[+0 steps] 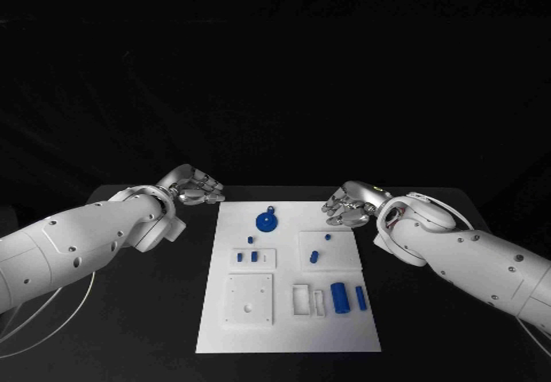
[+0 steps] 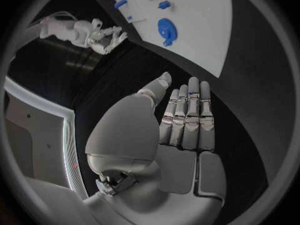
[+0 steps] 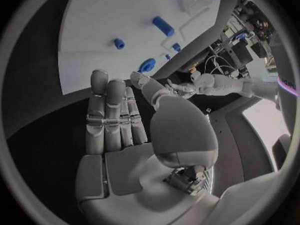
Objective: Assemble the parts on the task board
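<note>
We can read no text, label, brand, number or sign anywhere in these pictures. The board (image 1: pixel 290 330) in the middle of the head view is plain white, and the parts (image 1: pixel 340 296) on it are plain blue, with no print that we can make out. The arms at the left and right edges of the frame carry only small dark dots, not lettering.
</note>
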Tool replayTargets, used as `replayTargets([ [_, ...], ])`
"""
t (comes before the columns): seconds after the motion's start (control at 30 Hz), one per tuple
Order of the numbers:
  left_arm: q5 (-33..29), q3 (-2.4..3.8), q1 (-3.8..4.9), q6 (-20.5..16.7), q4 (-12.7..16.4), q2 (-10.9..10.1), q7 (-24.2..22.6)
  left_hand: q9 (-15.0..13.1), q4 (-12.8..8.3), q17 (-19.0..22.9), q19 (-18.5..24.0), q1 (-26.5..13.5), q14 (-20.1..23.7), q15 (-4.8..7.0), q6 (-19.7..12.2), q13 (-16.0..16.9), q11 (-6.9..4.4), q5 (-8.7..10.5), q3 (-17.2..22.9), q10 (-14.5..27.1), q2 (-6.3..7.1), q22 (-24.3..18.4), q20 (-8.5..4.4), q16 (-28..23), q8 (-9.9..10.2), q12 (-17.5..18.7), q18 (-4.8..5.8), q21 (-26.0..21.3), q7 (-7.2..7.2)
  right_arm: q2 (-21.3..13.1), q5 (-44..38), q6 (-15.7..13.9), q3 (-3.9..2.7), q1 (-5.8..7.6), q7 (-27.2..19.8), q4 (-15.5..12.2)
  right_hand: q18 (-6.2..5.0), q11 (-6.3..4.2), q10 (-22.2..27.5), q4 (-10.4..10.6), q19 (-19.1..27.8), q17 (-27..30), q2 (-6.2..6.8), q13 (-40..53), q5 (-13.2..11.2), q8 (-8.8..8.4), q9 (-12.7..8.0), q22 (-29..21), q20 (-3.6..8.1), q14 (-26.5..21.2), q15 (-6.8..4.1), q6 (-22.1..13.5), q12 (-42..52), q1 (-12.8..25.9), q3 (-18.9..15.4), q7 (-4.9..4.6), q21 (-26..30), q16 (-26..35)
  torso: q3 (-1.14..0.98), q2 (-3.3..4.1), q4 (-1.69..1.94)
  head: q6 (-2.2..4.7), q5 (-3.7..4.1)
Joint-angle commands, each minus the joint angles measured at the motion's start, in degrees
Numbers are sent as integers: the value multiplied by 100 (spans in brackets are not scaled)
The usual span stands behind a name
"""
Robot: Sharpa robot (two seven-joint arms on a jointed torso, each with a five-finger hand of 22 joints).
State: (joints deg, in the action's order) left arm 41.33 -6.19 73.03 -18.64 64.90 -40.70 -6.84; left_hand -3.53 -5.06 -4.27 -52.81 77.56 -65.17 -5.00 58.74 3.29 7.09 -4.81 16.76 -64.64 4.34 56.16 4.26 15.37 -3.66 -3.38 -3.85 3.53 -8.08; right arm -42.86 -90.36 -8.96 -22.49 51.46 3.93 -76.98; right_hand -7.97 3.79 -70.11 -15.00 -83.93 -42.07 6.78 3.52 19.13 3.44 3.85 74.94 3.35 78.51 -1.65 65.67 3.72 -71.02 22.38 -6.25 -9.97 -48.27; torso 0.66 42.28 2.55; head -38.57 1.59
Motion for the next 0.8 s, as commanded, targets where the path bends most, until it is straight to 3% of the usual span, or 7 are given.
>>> replayTargets([
  [0.03, -2139, 13, 16, 538, 82, -50, -766, -5, 56, 11, 354, 44, -69, -156, -60, 5, 26, 86, -428, 109, -106, -1153, 180, -910, 2, -13, 169, -3, 6, -32, -1074, 281, 3, -81, 454, -133, -75, 4, 37, 60, -207, 24, -11, -6, -471, 13, -7, 69, -49, 51, -4, -32, -18, 16, -37, 7, -29, -23, 6, 4, -1, 25, 34],
  [0.07, -2282, 14, 17, 604, 96, -63, -823, -7, 62, -7, 400, 84, -113, -187, -59, 5, 36, 84, -599, 138, -170, -1609, 210, -1154, -5, -14, 188, 3, -16, -39, -1139, 278, 4, -102, 505, -161, -74, 3, 37, 68, -211, 27, -14, -6, -580, 14, -6, 64, -48, 58, -5, -37, -17, 3, -26, 7, -31, -23, 3, 4, 0, 28, 30],
  [0.2, -2677, 17, 19, 719, 178, -126, -1078, -1, -37, 41, 159, 226, 210, -257, -94, -10, 41, 99, -1174, 250, -400, -3190, 293, -1196, 8, 0, 144, 17, 24, -57, -1393, 269, 8, -190, 703, -263, -72, 14, 74, 165, -216, 57, 82, -6, -773, 15, -6, 27, -55, 75, 5, -80, -16, -24, 36, 1, -32, -14, -2, 2, 8, 22, 26],
  [0.23, -2735, 18, 20, 710, 196, -137, -1127, -2, -58, 42, 104, 217, 226, -266, -93, 7, 39, 96, -1251, 252, -404, -3414, 303, -1181, 3, -11, 141, 20, 27, -57, -1437, 268, 9, -207, 737, -280, -73, 17, 84, 211, -217, 67, 121, -6, -803, 14, -6, 14, -57, 77, 6, -89, -16, -38, 55, 0, -34, -11, 1, 4, 5, 24, 25],
  [0.5, -2956, 19, 21, 634, 284, -177, -1304, -3, -153, 45, -150, 204, 247, -308, -70, 4, 111, 81, -1363, 308, -470, -4302, 317, -1182, 3, -13, 98, 45, -27, -19, -1670, 200, 47, -283, 877, -344, -89, 27, 110, 462, -215, 108, 303, -6, -886, 15, -5, -58, -75, 84, 24, -120, -16, -151, 135, -12, -55, -24, 5, 8, 5, 11, 22],
  [0.6, -3003, 19, 21, 625, 300, -178, -1330, -3, -117, 48, -173, 143, 264, -320, -76, 6, 134, 185, -1439, 325, -440, -4422, 321, -1187, 5, -11, 97, 48, -49, 8, -1721, 202, 75, -294, 902, -330, -94, 26, 106, 515, -215, 121, 350, -5, -895, 16, -5, -75, -76, 84, 23, -117, -15, -168, 212, -11, -71, -27, 6, 7, 7, 9, 27],
  [0.8, -3036, 19, 21, 628, 333, -185, -1354, -3, -61, 48, -272, 209, 280, -324, -89, 5, 140, 190, -1633, 337, -484, -4784, 321, -1182, 2, -6, 86, 69, -61, 57, -1771, 220, 139, -325, 908, -289, -94, 19, 76, 523, -216, 122, 354, -6, -895, 16, -4, -83, -68, 87, 14, -90, -15, -194, 299, -8, -92, -38, 6, 9, 5, -20, 9],
])
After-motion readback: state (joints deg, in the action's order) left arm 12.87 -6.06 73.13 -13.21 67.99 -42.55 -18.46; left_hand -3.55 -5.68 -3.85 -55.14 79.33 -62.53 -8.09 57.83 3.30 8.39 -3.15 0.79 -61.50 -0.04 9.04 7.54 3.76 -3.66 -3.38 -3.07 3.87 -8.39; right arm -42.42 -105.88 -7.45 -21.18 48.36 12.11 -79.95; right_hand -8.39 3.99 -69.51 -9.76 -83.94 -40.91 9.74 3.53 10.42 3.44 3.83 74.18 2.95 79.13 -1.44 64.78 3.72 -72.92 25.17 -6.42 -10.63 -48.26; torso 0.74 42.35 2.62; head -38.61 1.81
